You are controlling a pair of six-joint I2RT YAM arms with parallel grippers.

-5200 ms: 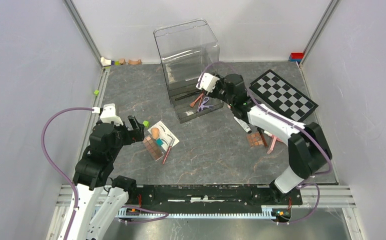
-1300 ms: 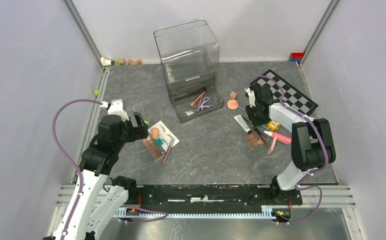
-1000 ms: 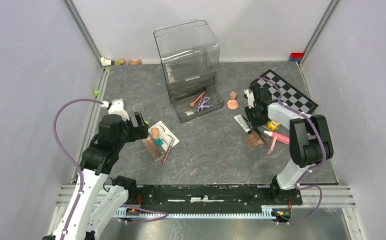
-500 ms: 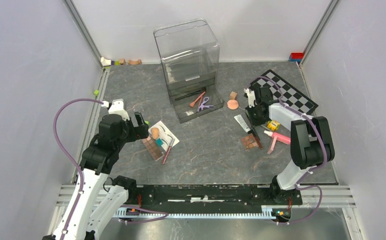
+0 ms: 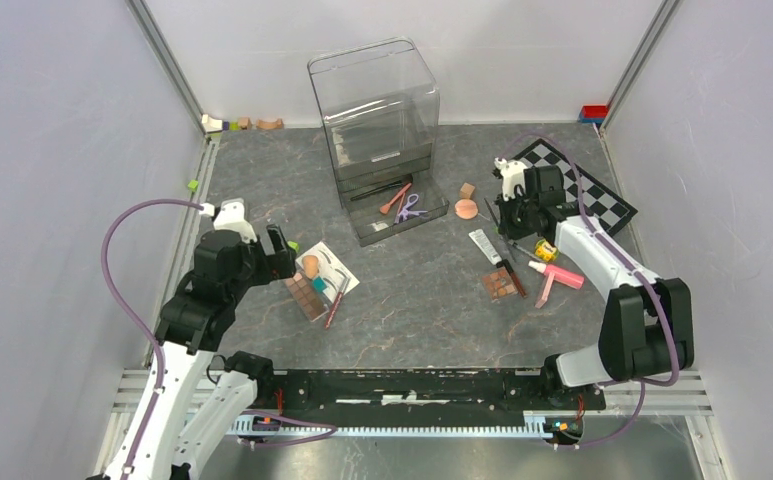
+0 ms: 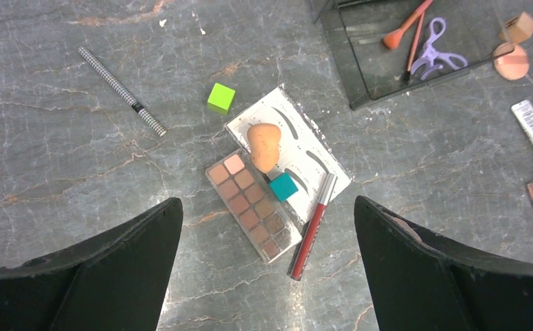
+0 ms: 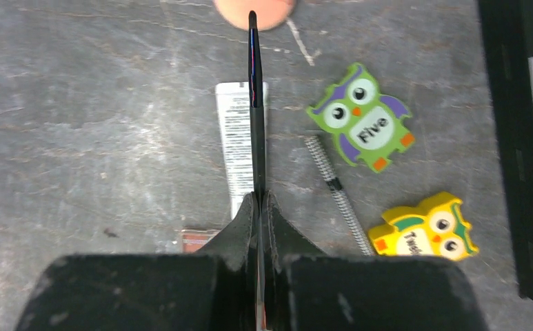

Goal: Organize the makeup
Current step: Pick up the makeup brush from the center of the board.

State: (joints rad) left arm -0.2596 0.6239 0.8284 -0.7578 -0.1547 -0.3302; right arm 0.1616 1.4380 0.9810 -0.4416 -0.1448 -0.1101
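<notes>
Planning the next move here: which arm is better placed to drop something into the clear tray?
Right: the right gripper is shut on a thin black pencil; the left gripper hangs open and empty over the brown palette.

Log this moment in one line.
left end effector: open above brown palette | right end effector: shut on black pencil

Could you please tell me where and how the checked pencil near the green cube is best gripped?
Probably mid-shaft, from straight above, gripping across its length: the pencil lies flat and slanted on the table, apart from the green cube.
</notes>
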